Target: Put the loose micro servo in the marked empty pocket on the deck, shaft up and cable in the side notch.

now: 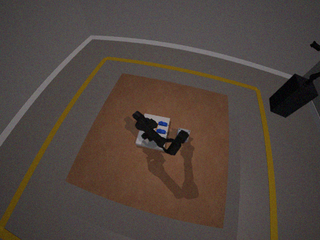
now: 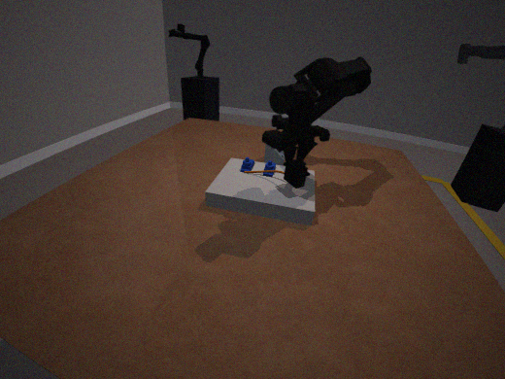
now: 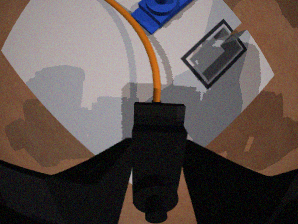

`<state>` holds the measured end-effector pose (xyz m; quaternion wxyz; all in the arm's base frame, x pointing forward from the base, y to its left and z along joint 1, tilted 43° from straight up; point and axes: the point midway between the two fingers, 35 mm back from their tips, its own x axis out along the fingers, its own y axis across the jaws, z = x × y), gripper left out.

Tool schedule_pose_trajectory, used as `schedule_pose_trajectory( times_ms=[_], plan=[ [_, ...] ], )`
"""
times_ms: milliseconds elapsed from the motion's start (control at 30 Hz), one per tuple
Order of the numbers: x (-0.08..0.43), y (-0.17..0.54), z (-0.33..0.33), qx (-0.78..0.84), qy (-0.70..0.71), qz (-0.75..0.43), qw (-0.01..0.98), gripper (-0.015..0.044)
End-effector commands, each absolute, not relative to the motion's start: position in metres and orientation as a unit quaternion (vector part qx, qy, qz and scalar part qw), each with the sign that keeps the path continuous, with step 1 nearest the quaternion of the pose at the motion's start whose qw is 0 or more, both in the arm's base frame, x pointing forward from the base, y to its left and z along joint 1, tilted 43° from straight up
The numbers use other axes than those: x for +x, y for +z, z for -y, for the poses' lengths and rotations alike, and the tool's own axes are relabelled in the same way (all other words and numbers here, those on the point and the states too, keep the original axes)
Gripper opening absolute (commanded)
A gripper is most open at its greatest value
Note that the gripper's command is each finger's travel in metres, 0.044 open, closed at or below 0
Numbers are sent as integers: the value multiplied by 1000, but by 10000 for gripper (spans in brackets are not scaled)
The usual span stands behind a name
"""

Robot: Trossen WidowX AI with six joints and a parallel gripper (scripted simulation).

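My fingers (image 2: 295, 177) grip the black micro servo (image 3: 159, 155) above the deck (image 2: 257, 191) (image 3: 60, 55). Its orange cable (image 2: 264, 171) (image 3: 150, 52) curves past a blue servo (image 2: 269, 168) (image 3: 160, 10). The outlined pocket (image 3: 214, 54) sits apart from it.

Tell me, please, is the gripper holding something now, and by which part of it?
Yes: the black, block-shaped micro servo, gripped by two opposite sides of its body, nearer the end with the thin orange cable.
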<state>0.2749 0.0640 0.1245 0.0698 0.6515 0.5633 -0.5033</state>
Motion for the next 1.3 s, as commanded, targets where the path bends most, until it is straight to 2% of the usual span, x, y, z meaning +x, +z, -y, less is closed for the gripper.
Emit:
schedule_pose_trajectory(
  times_ms=[0, 600, 900, 1267],
  plan=[
    [275, 125, -64, 655, -539, -529, 26, 0],
    [275, 125, -64, 633, -671, -347, -169, 0],
    [271, 125, -63, 631, -675, -340, -175, 0],
    [224, 124, -52, 630, -676, -339, -176, 0]
  ],
)
